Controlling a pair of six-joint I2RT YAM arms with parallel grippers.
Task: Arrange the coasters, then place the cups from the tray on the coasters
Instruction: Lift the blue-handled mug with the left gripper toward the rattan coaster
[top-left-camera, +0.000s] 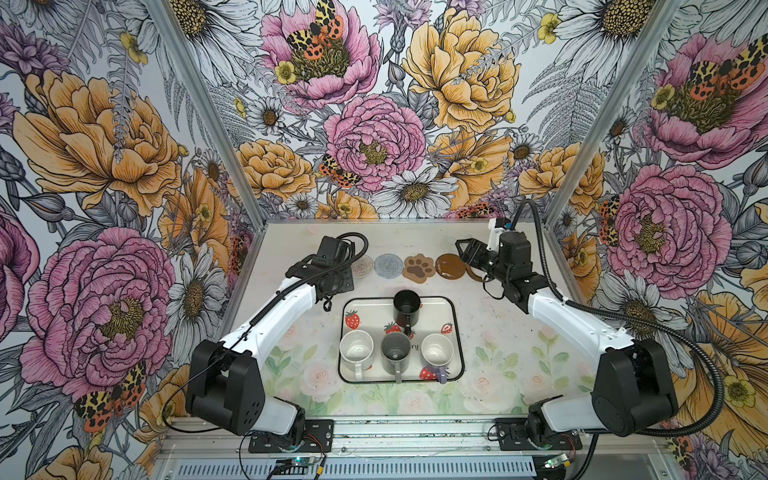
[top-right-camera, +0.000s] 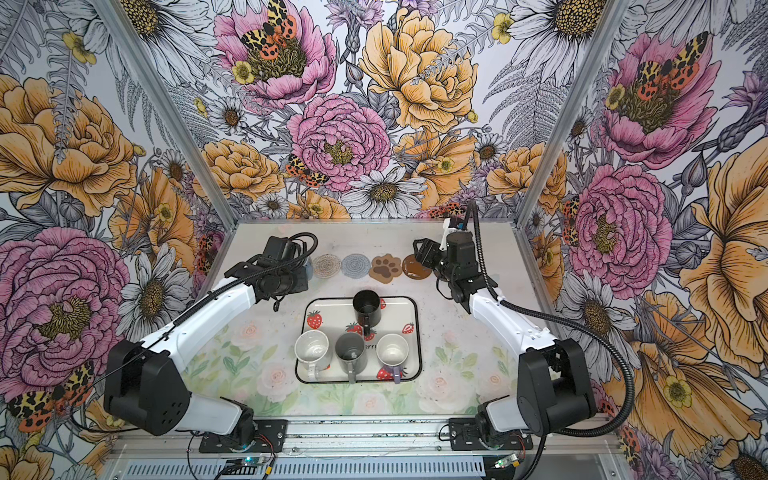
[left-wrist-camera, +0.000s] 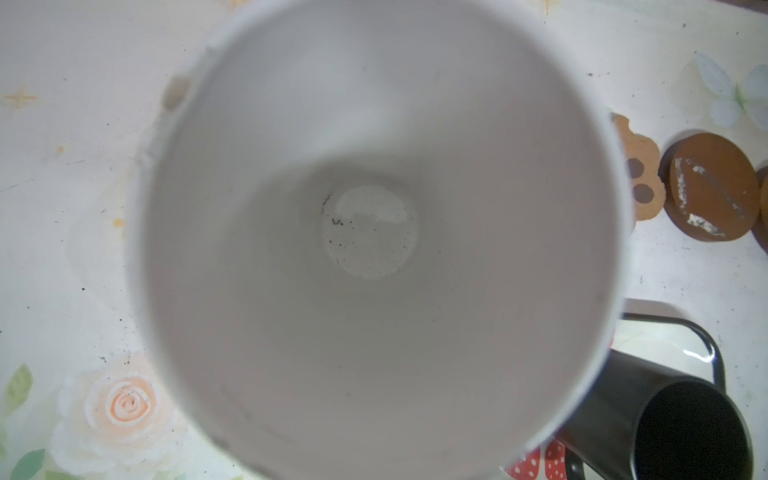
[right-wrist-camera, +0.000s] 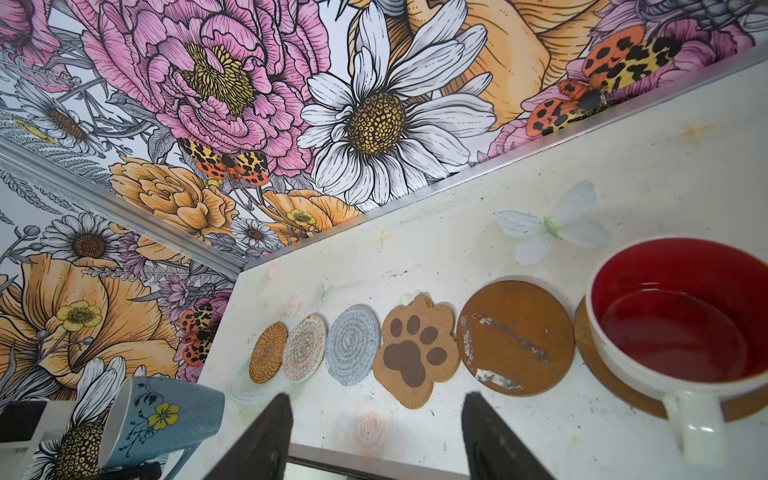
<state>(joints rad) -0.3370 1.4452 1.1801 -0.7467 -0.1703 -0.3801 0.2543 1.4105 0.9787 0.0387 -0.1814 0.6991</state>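
Several coasters lie in a row at the back: rattan (right-wrist-camera: 268, 353), whitish (right-wrist-camera: 305, 348), grey-blue (top-left-camera: 388, 265), paw (top-left-camera: 419, 268), brown disc (top-left-camera: 450, 266). A second brown disc (right-wrist-camera: 598, 370) carries the white cup with the red interior (right-wrist-camera: 673, 332). My left gripper (top-left-camera: 334, 276) is shut on the light blue cup (right-wrist-camera: 166, 415), near the rattan end; the cup's pale inside (left-wrist-camera: 374, 249) fills the left wrist view and hides the fingers. My right gripper (right-wrist-camera: 374, 399) hangs open and empty to the right of the paw coaster. On the tray (top-left-camera: 455, 332) stand black (top-left-camera: 406, 307), white (top-left-camera: 356, 349), grey (top-left-camera: 395, 351) and lavender (top-left-camera: 437, 351) cups.
Floral walls with metal corner posts (top-left-camera: 232, 137) close in the table at the back and both sides. The right arm (top-left-camera: 561, 316) slants across the table's right side and the left arm (top-left-camera: 274, 316) across its left. A metal rail (top-left-camera: 415, 432) runs along the front.
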